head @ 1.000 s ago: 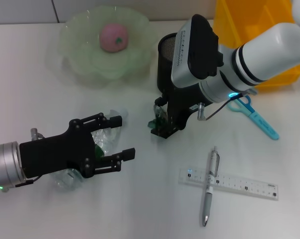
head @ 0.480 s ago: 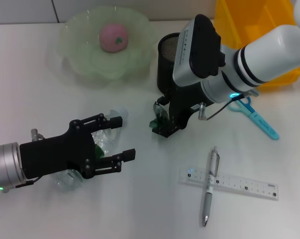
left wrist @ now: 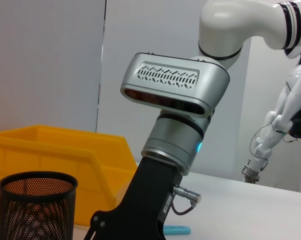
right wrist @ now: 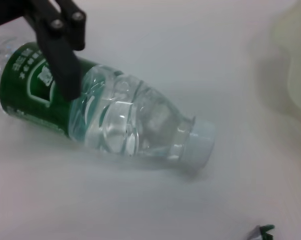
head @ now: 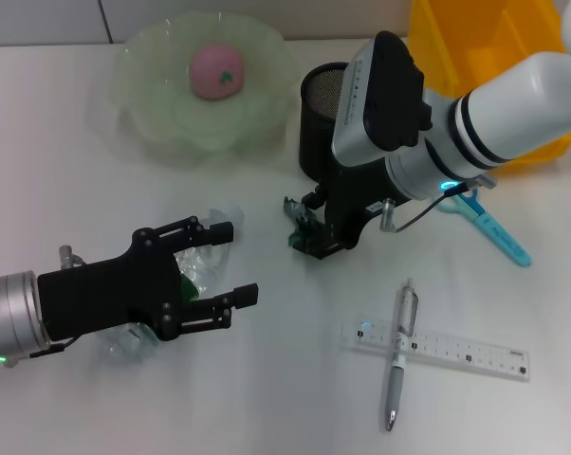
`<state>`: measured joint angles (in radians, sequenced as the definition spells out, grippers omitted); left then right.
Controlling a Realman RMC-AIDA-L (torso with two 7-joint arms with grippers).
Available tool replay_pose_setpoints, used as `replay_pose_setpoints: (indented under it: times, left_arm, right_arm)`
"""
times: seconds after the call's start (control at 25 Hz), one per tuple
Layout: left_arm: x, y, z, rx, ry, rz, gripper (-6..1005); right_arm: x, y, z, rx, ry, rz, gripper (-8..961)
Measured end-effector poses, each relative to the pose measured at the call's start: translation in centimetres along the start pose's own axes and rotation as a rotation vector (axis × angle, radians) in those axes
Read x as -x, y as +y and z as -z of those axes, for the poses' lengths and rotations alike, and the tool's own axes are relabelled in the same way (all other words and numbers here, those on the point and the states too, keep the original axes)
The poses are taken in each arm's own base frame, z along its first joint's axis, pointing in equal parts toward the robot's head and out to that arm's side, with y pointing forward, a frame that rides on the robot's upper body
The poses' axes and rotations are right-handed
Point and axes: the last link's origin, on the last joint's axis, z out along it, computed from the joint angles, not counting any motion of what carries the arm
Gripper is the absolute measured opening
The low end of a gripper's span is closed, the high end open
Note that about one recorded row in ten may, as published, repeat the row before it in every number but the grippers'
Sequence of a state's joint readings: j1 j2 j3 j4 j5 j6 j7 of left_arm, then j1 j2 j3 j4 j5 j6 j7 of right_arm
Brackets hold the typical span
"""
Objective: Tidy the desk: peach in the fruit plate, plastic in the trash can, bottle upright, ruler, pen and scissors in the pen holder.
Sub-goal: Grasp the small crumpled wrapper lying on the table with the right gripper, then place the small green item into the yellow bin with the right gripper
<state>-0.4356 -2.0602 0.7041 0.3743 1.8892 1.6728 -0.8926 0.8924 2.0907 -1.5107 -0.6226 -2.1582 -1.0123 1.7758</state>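
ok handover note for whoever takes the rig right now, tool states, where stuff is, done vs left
Left tool: open, above the bottle, which lies on its side.
Right tool: beside the pen holder, closing on a small green scrap of plastic.
Done: peach in fruit plate.
Left: plastic to trash can, bottle upright, then pen, ruler, scissors, all on the desk.
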Motion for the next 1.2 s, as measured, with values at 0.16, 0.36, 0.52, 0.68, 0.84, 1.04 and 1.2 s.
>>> replay_pose_setpoints:
  times: [0.16, 0.36, 0.52, 0.68, 0.84, 1.04, 1.2]
  left_arm:
    - [0.0, 0.0, 0.0, 0.000, 0.000, 0.001, 796]
    - [-0.1, -0.1, 0.0, 0.001, 0.001, 0.000, 796]
    - [-0.1, -0.1, 0.0, 0.001, 0.001, -0.001, 796]
    - [-0.1, -0.1, 0.0, 0.001, 0.000, -0.003, 796]
    - [-0.2, -0.2, 0.0, 0.000, 0.001, -0.003, 796]
    - [-0.3, -0.2, 0.0, -0.003, 0.005, -0.007, 796]
    - [-0.5, -0.3, 0.1, 0.002, 0.008, -0.015, 796]
  right_arm:
    - [0.0, -0.1, 0.2, -0.008, -0.009, -0.004, 700]
    - [-0.1, -0.1, 0.2, -0.010, -0.009, -0.003, 498]
    - [-0.1, -0.2, 0.3, -0.013, -0.009, -0.004, 246]
    - [-0.1, -0.3, 0.4, -0.016, -0.012, -0.004, 127]
    - [-0.2, -0.3, 0.7, -0.024, -0.022, -0.002, 71]
    - [-0.2, -0.1, 1.3, -0.029, -0.045, 0.003, 12]
    - [-0.3, 0.1, 2.1, -0.023, -0.067, -0.013, 0]
